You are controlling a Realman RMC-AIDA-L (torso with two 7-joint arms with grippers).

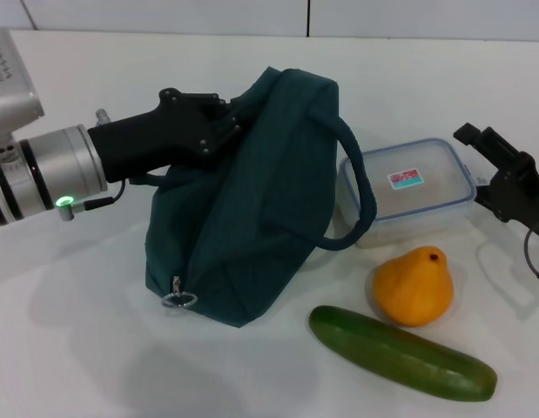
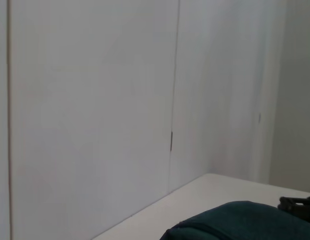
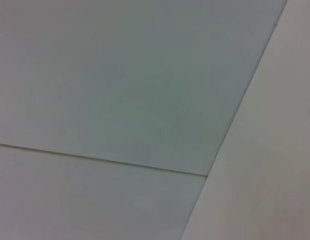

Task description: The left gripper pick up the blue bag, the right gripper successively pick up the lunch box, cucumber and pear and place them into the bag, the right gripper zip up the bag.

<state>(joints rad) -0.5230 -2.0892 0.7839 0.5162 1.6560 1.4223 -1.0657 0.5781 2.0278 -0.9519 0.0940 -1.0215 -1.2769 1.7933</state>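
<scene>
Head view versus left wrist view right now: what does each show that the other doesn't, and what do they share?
Only the head view shows the left gripper at the bag's upper side, the lunch box, pear, cucumber and the bag's zipper pull. Only the left wrist view shows much of the wall panels behind the table. Both show the blue bag, just its top in the wrist view, the white table, and the right gripper, a dark sliver in the wrist view.
</scene>
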